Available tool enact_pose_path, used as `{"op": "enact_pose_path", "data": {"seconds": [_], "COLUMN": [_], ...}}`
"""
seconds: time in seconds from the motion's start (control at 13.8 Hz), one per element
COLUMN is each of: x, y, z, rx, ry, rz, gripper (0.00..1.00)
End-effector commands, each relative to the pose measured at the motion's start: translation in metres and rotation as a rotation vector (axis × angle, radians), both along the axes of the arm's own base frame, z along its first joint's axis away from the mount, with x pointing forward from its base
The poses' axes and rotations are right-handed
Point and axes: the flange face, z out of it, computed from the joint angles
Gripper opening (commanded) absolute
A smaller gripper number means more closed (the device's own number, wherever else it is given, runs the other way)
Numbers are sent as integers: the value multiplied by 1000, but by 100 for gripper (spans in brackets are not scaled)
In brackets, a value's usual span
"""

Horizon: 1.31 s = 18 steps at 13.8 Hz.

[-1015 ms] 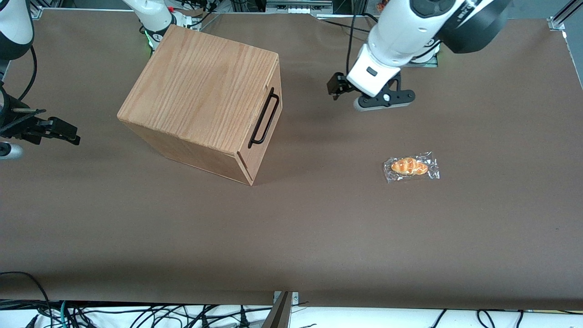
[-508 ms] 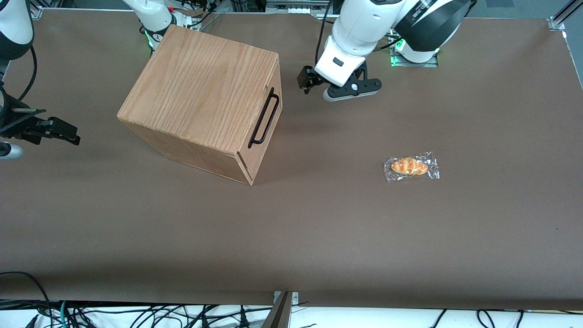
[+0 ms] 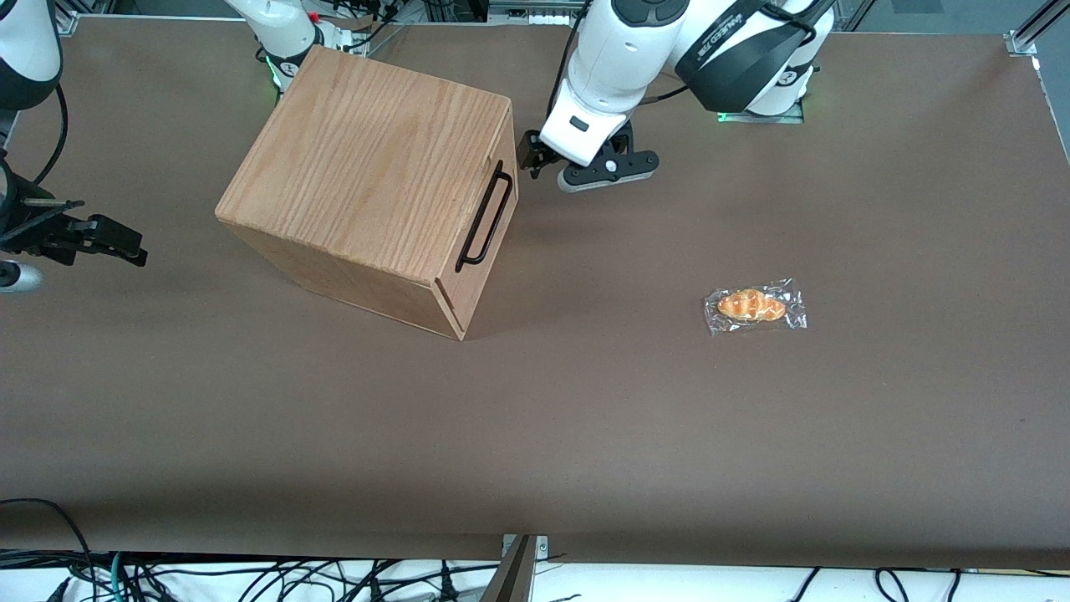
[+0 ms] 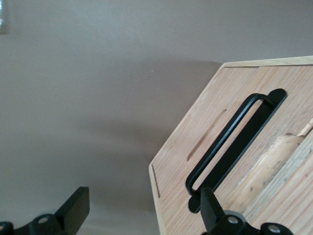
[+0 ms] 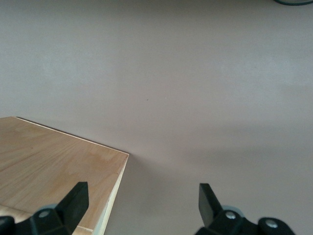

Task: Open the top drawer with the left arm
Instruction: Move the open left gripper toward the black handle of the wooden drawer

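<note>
Brown covering spreads across the whole counter (image 3: 585,435), which carries everything else. Next in bulk is the wooden cabinet (image 3: 368,167), set at an angle so that its front faces the working arm's end of the counter, a sensible pose for a pull from that side. The left arm (image 3: 669,42) bends down from its base toward that front, its wrist tipped so the camera looks along the approach line. The top drawer (image 4: 234,147) sits shut, flush in the cabinet, with only thin seams showing around its oak face. Its black bar handle (image 3: 485,216) stands proud of the face, leaving a gap for a finger to slip through. The gripper (image 3: 535,159) hovers just beside the handle's upper end, not touching it; its jaws stand wide open, one finger (image 4: 208,208) lined up near the bar's end, likely ready to straddle it. Smallest, a wrapped bread roll (image 3: 752,306) lies well apart, toward the working arm's end, out of the way.
</note>
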Motion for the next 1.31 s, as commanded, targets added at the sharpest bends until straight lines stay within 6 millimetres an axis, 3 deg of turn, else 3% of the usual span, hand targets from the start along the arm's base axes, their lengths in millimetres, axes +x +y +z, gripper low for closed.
{"op": "enact_pose_path", "data": {"seconds": [0.0, 0.58, 0.94, 1.23], "x": [-5, 14, 2, 7], "y": [-21, -21, -46, -44], "z": [-15, -49, -63, -69], "rx": [-9, 20, -15, -15], "ry": [-11, -22, -31, -31], "rz": [19, 16, -19, -26], "gripper": [100, 100, 100, 100]}}
